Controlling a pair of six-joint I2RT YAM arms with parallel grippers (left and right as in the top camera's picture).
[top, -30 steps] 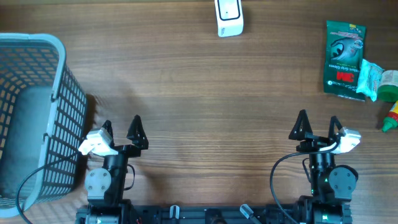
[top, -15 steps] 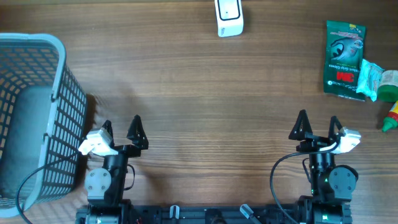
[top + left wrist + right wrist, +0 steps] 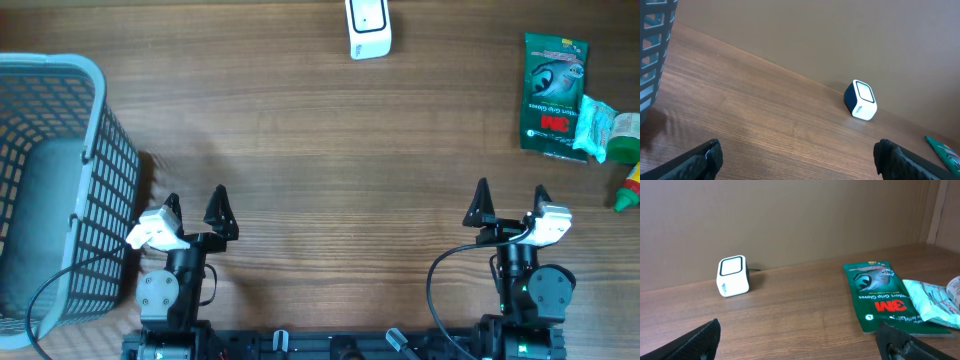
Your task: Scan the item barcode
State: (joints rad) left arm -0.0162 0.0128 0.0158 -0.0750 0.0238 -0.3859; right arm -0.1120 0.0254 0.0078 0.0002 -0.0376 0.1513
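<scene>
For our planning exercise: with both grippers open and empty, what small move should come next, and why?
Probably reach the right gripper toward the green 3M packet: it lies on that arm's side, and no item is yet at the white scanner.

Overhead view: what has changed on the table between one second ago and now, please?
The right gripper shifted slightly toward the robot's left, open and empty as before. Nothing was taken hold of or let go. The left gripper, the white cube-shaped scanner, the flat green glove package and the grey plastic basket stayed as they were.
</scene>
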